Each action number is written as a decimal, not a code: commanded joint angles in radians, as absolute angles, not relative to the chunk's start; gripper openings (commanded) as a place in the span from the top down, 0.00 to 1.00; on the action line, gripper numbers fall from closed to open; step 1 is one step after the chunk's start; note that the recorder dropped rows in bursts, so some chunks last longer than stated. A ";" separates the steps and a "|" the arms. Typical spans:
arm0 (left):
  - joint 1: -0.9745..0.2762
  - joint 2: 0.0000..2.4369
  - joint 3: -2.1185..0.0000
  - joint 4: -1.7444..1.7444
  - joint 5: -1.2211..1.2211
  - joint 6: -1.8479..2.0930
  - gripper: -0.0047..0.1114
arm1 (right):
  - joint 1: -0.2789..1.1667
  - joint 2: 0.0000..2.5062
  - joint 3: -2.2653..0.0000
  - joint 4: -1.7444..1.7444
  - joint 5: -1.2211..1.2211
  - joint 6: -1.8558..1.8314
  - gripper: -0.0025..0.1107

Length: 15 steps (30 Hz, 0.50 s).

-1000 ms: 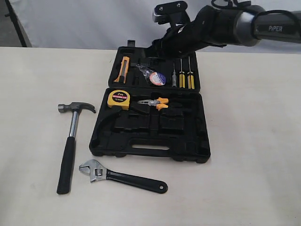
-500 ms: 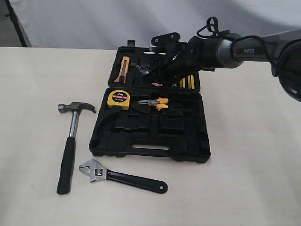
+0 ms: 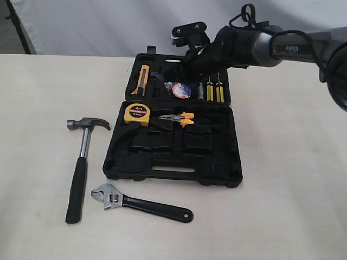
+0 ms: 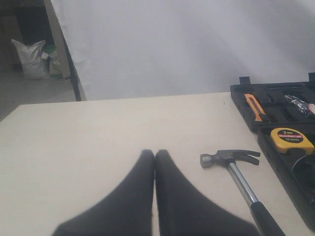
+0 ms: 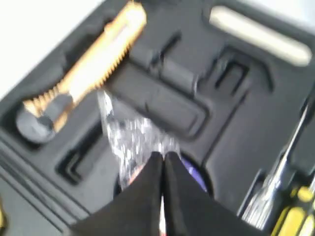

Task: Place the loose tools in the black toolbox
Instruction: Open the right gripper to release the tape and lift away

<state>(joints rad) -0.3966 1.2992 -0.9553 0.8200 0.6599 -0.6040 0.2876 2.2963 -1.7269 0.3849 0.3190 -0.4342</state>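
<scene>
Jaws of the right gripper point(image 5: 162, 156) are pressed together, and its wrist view and the exterior view show the small black tape roll point(image 5: 194, 175) just beyond their tips, in the far half of the black toolbox point(image 3: 217, 162); whether they pinch its clear wrapper I cannot tell. The left gripper point(image 4: 154, 153) is clenched on nothing, claw hammer point(image 4: 241, 179) ahead and aside of its tips; the adjustable wrench point(image 3: 138, 203) shows in the exterior view alone.

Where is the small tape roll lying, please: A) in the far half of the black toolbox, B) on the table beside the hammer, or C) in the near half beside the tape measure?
A: the tape roll lies in the far half of the toolbox, between the orange knife and screwdrivers.
</scene>
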 commanded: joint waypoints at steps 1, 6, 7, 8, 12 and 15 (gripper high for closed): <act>-0.393 1.291 -0.946 0.806 0.643 -0.614 0.95 | 0.301 2.298 -1.740 0.392 0.297 -0.438 0.97; -0.393 1.291 -0.946 0.806 0.643 -0.614 0.95 | 0.303 2.356 -1.743 0.392 0.272 -0.438 0.97; -0.393 1.291 -0.946 0.806 0.643 -0.614 0.95 | 0.303 2.370 -1.743 0.392 0.270 -0.441 0.97; -0.393 1.291 -0.946 0.806 0.643 -0.614 0.95 | 0.303 2.381 -1.743 0.392 0.270 -0.443 0.97; -0.393 1.291 -0.946 0.806 0.643 -0.614 0.95 | 0.301 2.406 -1.743 0.392 0.268 -0.446 0.97; -0.393 1.291 -0.946 0.806 0.643 -0.614 0.95 | 0.301 2.406 -1.743 0.392 0.268 -0.446 0.97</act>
<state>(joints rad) -0.3966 1.2992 -0.9553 0.8200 0.6599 -0.6040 0.3035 2.3917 -1.7423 0.3954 0.2565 -0.4382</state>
